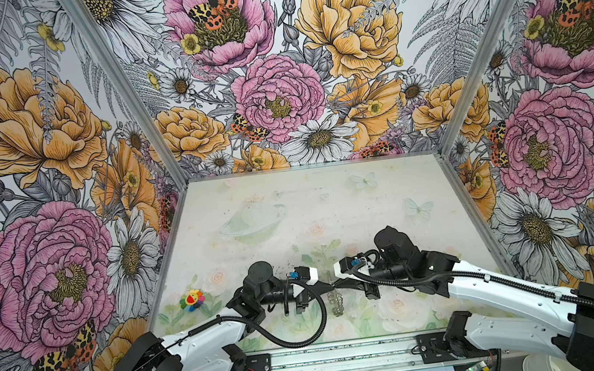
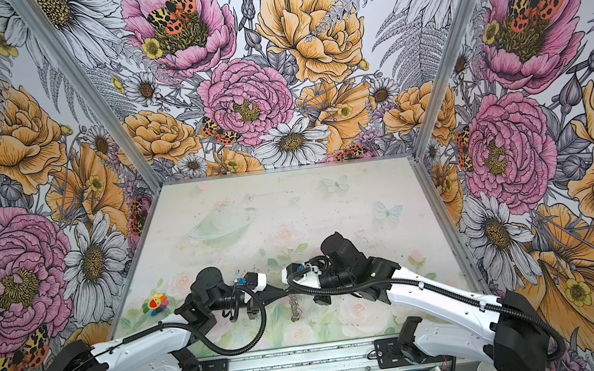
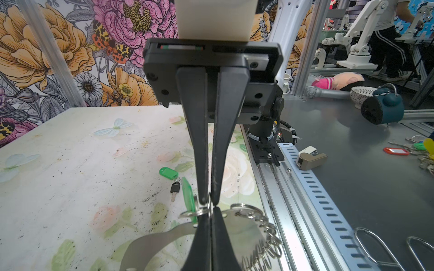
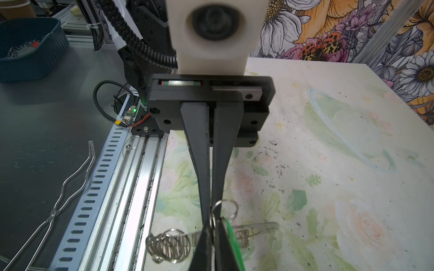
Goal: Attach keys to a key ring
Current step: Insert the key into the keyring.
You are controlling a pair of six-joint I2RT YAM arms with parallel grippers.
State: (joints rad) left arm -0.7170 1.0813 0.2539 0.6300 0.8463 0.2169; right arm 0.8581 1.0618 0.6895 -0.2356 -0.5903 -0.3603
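Taking the back wall as twelve on the counter (image 1: 290, 210), a small rainbow flower toy (image 1: 191, 300) lies toward eight o'clock, well apart from everything else.

The left gripper (image 3: 211, 214) reaches in from about seven o'clock and points toward three. Its fingers (image 3: 203, 241) are pressed flat together with no gap, and their tips nip a wire ring at the edge of the key ring (image 3: 150, 246).

The key ring sits toward six o'clock from the counter's middle, under the meeting fingertips. In both top views it shows only as a narrow line of silver wire rings (image 1: 336, 305) running twelve to six. I cannot tell whether it touches the counter.

The held green tag (image 3: 189, 199) hangs on edge just on the twelve o'clock side of the fingertips.

The right gripper (image 3: 208, 198) comes from about four o'clock and points toward nine, tip to tip with the left. Its fingers (image 3: 225, 140) narrow to a tight pinch on that tag's small silver ring.

At about two o'clock from the tips, the loose green tag (image 3: 168, 173) lies flat on the counter, its dark key (image 3: 175, 187) beside it.
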